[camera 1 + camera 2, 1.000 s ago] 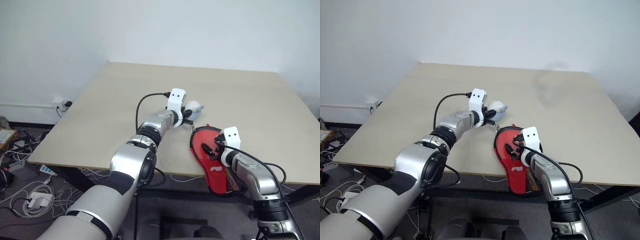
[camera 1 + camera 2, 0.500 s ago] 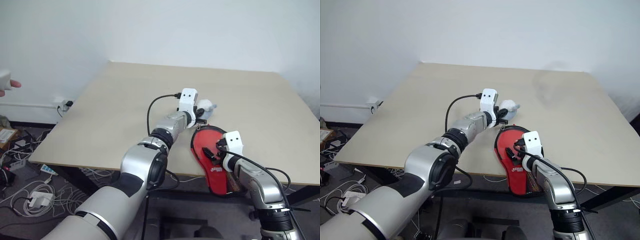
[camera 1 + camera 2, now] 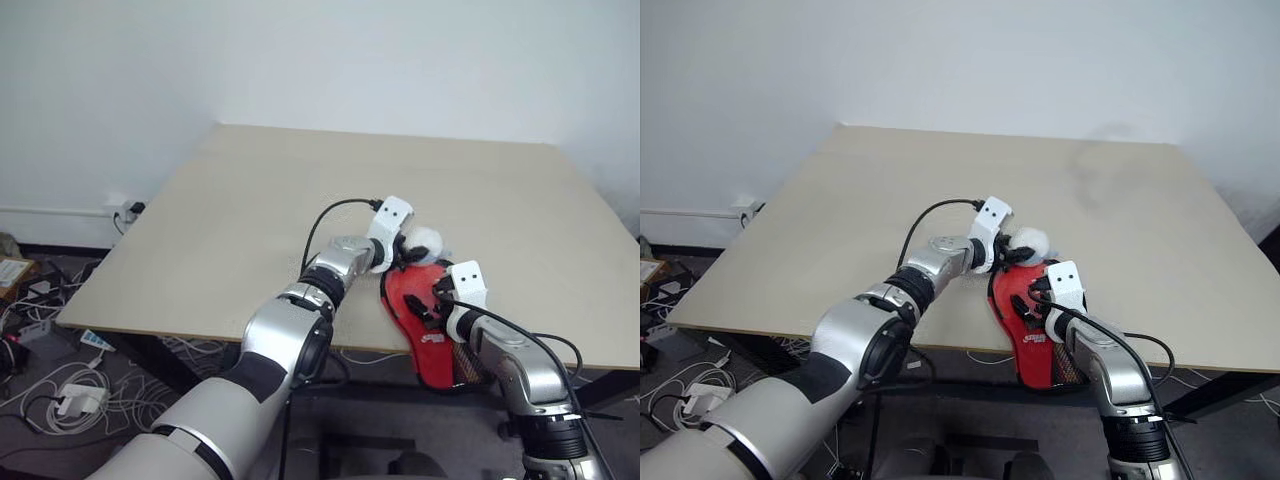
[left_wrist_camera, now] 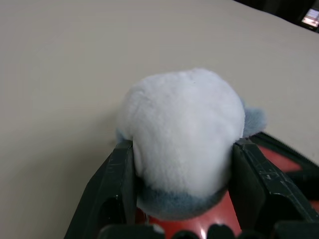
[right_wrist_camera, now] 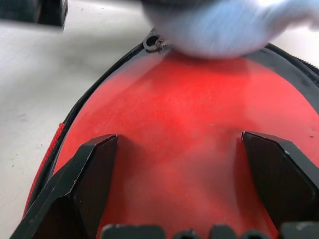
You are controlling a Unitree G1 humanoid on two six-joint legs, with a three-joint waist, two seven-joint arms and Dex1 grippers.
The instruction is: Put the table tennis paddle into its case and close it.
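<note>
The table tennis paddle [image 3: 412,292] lies out of sight under the case's red cover, at the table's front right. The case's black zippered rim [image 5: 94,99] rings the cover. The handle end reaches over the table's front edge. My right gripper [image 3: 428,306] hovers open just above the red cover [image 5: 179,114], its fingers [image 5: 84,179] spread wide with nothing between them. My left gripper [image 3: 405,256] sits at the cover's far tip. Its fingers [image 4: 117,174] touch both sides of a round white lump [image 4: 182,124], which rests at the case's top edge.
The beige table [image 3: 250,210] stretches wide to the left and back. Cables and power strips [image 3: 70,400] lie on the floor beyond its left front corner. A white wall stands behind.
My left gripper carried the white lump right and nearer, to the case's tip, and the lump now looks rounder. The right gripper stayed put. A hand seen at the left edge is gone.
</note>
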